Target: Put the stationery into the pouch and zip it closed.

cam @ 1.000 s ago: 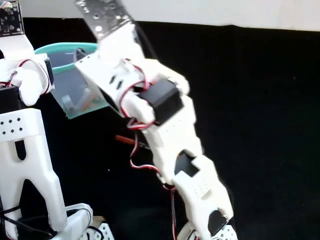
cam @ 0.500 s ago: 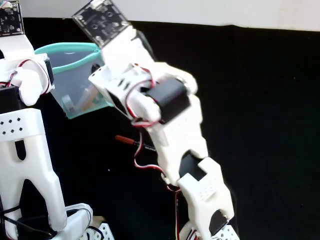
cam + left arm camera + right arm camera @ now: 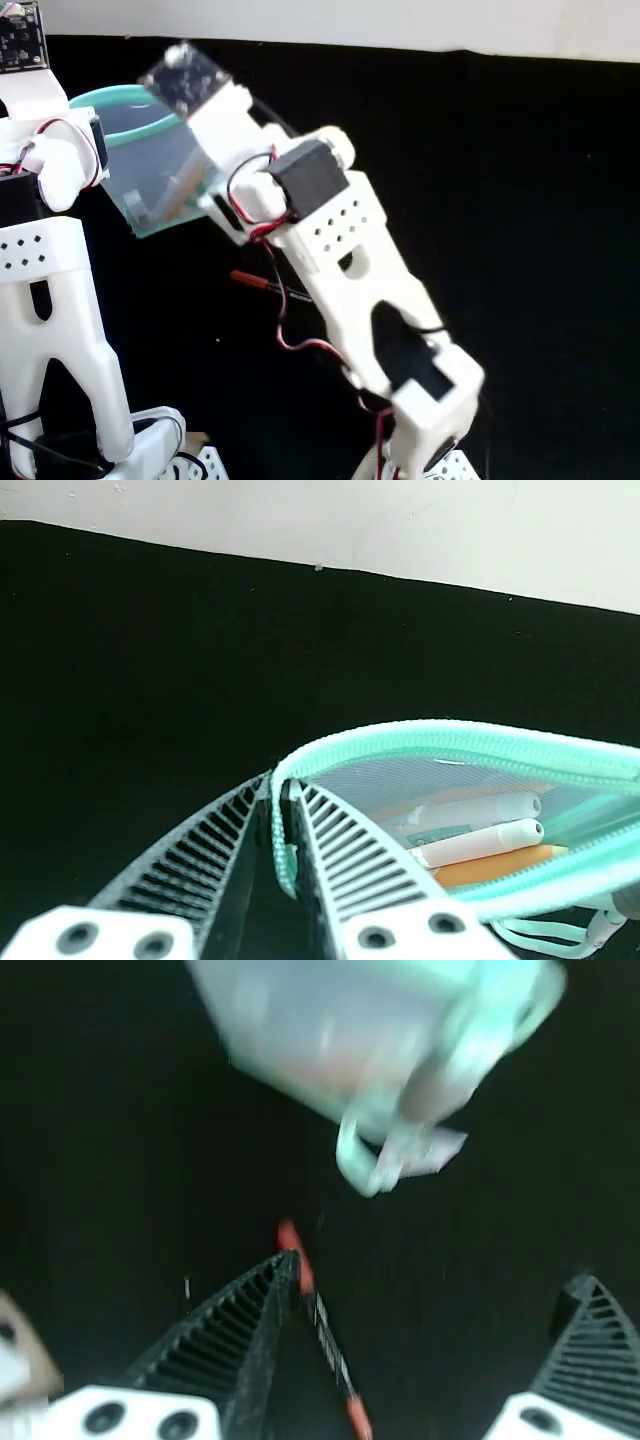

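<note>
My left gripper (image 3: 281, 792) is shut on the teal zipper edge of the translucent pouch (image 3: 470, 780) and holds it up with the mouth open. Inside the pouch lie two white pens (image 3: 480, 832) and an orange one (image 3: 500, 865). In the high view the pouch (image 3: 150, 170) hangs between the two arms at the back left. A red and black pen (image 3: 262, 282) lies on the black table below it. My right gripper (image 3: 437, 1268) is open above that pen (image 3: 322, 1332), with the pouch (image 3: 340, 1030) and its teal loop (image 3: 385, 1155) farther off.
The table (image 3: 520, 200) is a black cloth with a white wall behind it. The left arm's white body (image 3: 45, 300) stands at the left edge. The right arm (image 3: 350, 270) crosses the middle, with red cables hanging by the pen.
The right arm's wrist has dropped and turned down beside the pouch, and its elbow has swung right. The left arm and pouch have stayed put.
</note>
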`<state>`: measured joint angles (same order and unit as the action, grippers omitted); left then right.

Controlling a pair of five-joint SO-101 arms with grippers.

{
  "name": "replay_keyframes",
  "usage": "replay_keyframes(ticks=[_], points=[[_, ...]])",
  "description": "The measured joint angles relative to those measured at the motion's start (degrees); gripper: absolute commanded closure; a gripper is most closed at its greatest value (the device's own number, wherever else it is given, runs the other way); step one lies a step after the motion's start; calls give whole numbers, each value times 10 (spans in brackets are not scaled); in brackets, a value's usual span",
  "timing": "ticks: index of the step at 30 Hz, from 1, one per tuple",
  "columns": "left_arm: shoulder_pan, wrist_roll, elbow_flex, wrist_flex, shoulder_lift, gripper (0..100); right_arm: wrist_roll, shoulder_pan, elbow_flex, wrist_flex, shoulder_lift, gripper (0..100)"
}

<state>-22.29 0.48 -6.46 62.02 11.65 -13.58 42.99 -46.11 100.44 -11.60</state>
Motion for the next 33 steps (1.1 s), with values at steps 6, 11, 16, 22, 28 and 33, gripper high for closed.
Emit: replay_keyframes(ticks=[6,11,16,22,28,33], points=[[0,0,0,0,0,993,-47,0,184,0,40,619],[0,0,0,0,0,993,-88,0,285,-57,40,619],[0,0,0,0,0,993,-108,0,394,-147,40,619],[0,0,0,0,0,993,-148,0,495,-236,41,619],[0,0,0,0,0,993,-211,0,563,-309,41,619],[0,0,0,0,0,993,-243,0,594,-345,41,619]])
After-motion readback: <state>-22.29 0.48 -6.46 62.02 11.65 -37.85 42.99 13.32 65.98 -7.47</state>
